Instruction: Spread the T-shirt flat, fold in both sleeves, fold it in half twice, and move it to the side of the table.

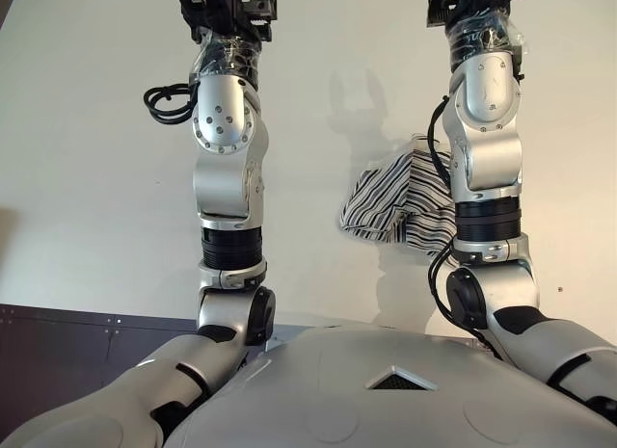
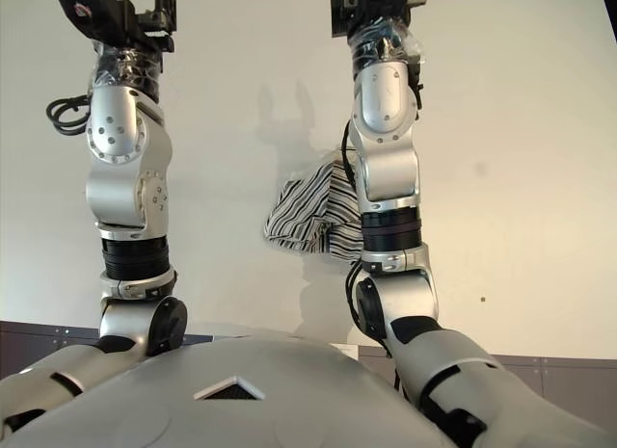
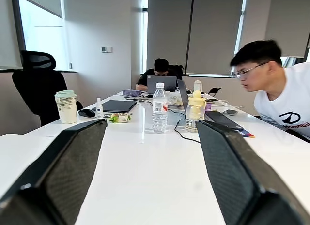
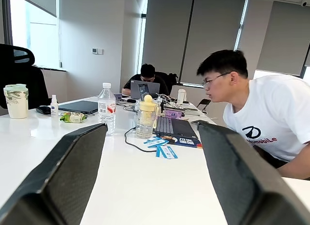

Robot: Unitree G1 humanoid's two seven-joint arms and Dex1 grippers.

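While left tool (image 3: pixel 152 176) and right tool (image 4: pixel 152 176) gape empty, the right arm (image 1: pixel 487 130) overlaps T-shirt (image 1: pixel 386 202); water bottle (image 3: pixel 159 108) stands beyond.

T-shirt (image 1: pixel 386 202): striped fabric, narrow dark and white stripes, with a darker patch toward its right side. Not spread, bunched into a crumpled heap with folds running in different directions. Lies on the white desk (image 1: pixel 96 178), right of centre, in the half nearer the robot. Its right part is hidden behind the right arm (image 1: pixel 487 159). Sleeves and neckline can't be told apart in the heap.
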